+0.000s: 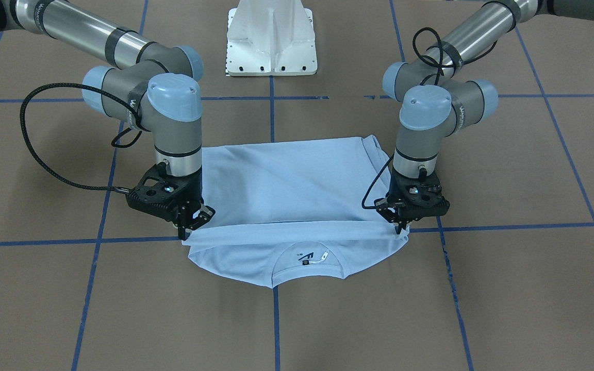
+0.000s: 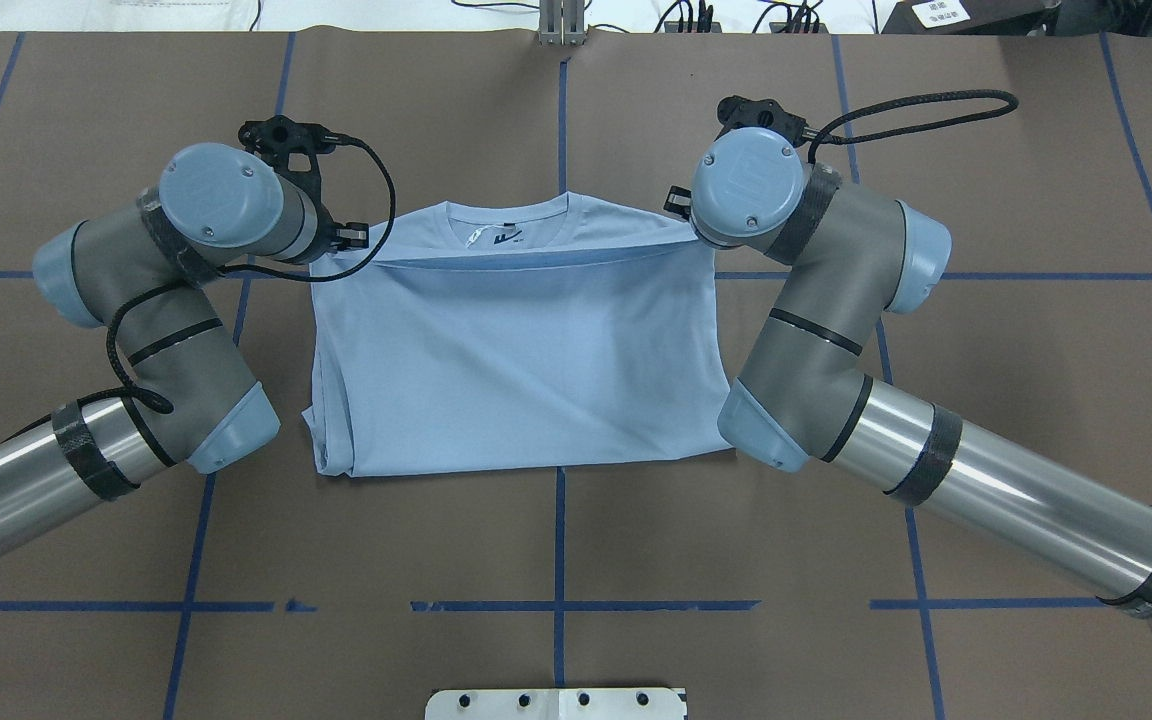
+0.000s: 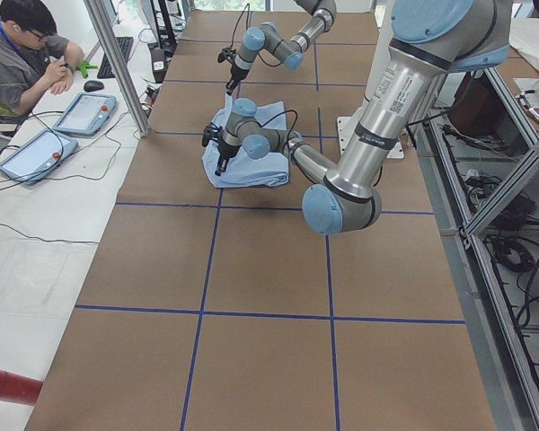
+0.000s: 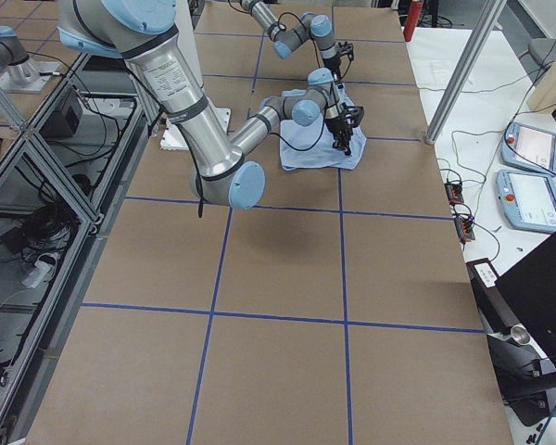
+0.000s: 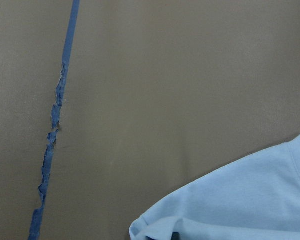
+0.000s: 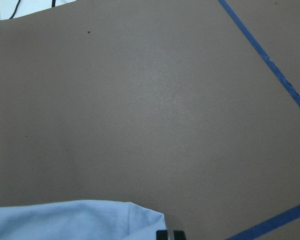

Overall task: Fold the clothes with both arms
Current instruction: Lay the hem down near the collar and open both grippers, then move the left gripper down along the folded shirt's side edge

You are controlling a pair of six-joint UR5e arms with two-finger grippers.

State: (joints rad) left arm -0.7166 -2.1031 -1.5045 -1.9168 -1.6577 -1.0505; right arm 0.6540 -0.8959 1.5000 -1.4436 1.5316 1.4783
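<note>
The light blue T-shirt (image 1: 286, 180) (image 2: 516, 360) lies flat on the brown table, its lower part folded up to just short of the collar (image 1: 307, 269), where the inner label shows. The folded edge runs straight between my two grippers. My left gripper (image 1: 399, 230) points down at one end of that edge, fingers pinched together on the cloth. At the other end my right gripper (image 1: 185, 234) is pinched the same way. The right wrist view shows its fingertips (image 6: 169, 234) close together beside the shirt (image 6: 65, 220). In the left wrist view only a shirt corner (image 5: 250, 205) shows.
The white pedestal base (image 1: 271, 41) stands behind the shirt. Blue tape lines (image 1: 276, 319) grid the brown table. A seated person (image 3: 27, 63) and control tablets (image 3: 85, 112) are at a side table beyond the far edge. A red cylinder (image 3: 9, 386) lies near that side table's end.
</note>
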